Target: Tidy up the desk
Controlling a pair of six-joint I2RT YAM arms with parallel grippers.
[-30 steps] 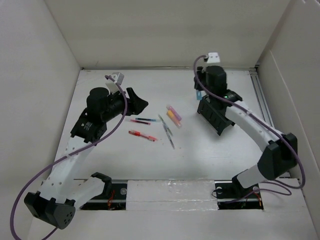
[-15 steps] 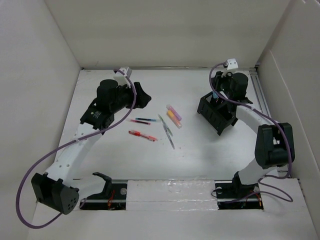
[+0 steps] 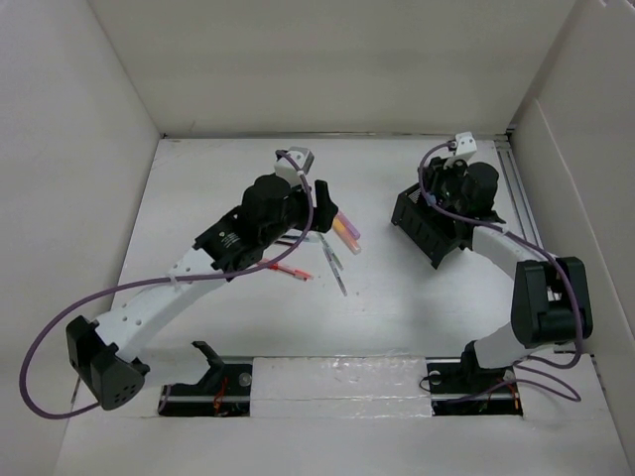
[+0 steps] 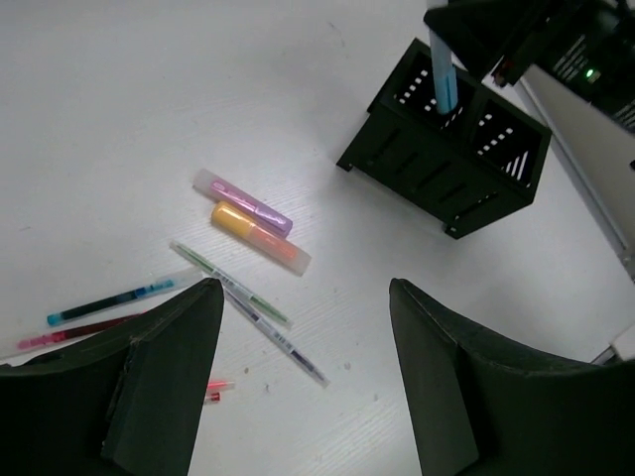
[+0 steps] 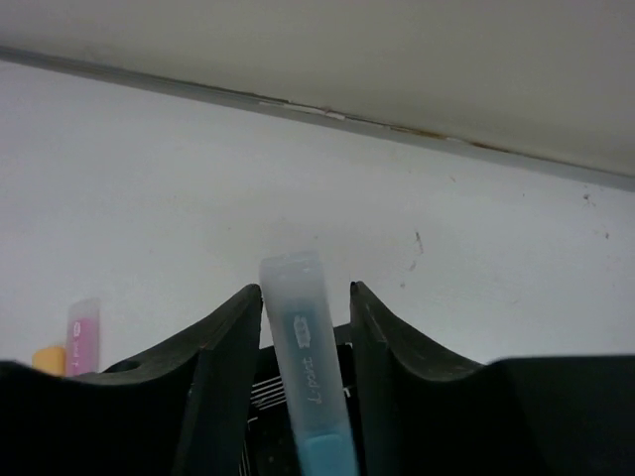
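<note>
The loose pens [image 4: 248, 297] on the desk [image 3: 397, 317] look light, stiff and slick, best pinched mid-barrel; the left hand [image 4: 306, 297] hovers spread, the right hand [image 5: 306, 293] releases a blue pen [image 5: 298, 342] into the holder.

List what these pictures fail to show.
- Top view: the left gripper covers parts of the pens.
- Top view: the right gripper hides the slots of the holder.
- Right wrist view: print on the blue pen is blurred; the bottom edge cuts off its lower end.
- Left wrist view: a finger hides most of the red pen.
</note>
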